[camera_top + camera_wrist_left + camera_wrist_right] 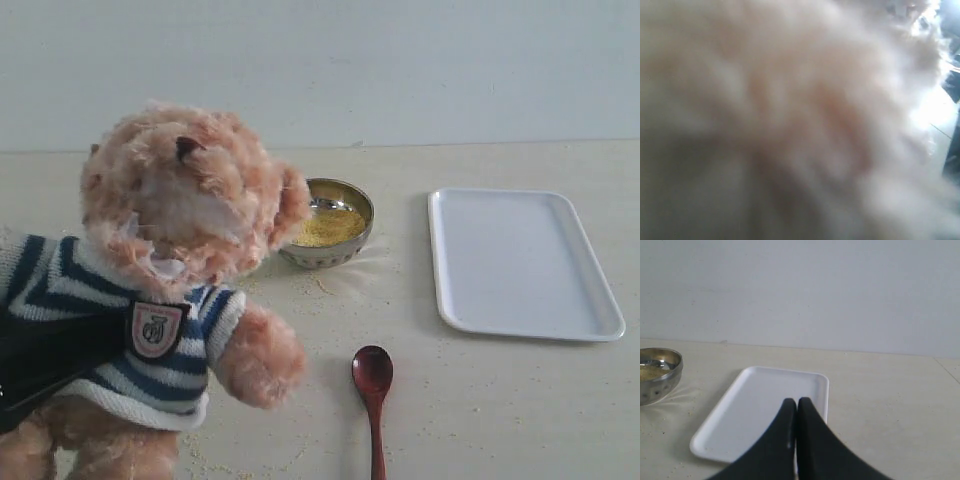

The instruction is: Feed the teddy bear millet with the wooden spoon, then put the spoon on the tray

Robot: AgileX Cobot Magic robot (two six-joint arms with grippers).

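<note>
Bear (pixel 170 250), exterior view: upright at left, head tilted back, striped shirt with shield badge.
Left gripper (pixel 60 355): black, lying across the bear's shirt at the frame's left edge; whether its fingers are apart or clamped cannot be told.
Bowl (pixel 325 257): steel, on the table (pixel 500 410) just behind the bear's raised arm.
Millet (pixel 328 228): yellow heap in the bowl; loose grains (pixel 320 290) in front of it.
Spoon (pixel 373 385): flat on the table, near the bear's paw, untouched, handle running off the bottom edge.
Tray (pixel 520 262): at right, well apart from the spoon.
Left wrist view: blurred bear fur (pixel 790 120) fills the frame; no fingers visible.
Right gripper (pixel 796 401), right wrist view: 2 black fingers pressed together, holding nothing, with the tray (pixel 765 410) beyond them.
Bowl (pixel 660 380): beside the tray, millet (pixel 649 372) inside.
</note>
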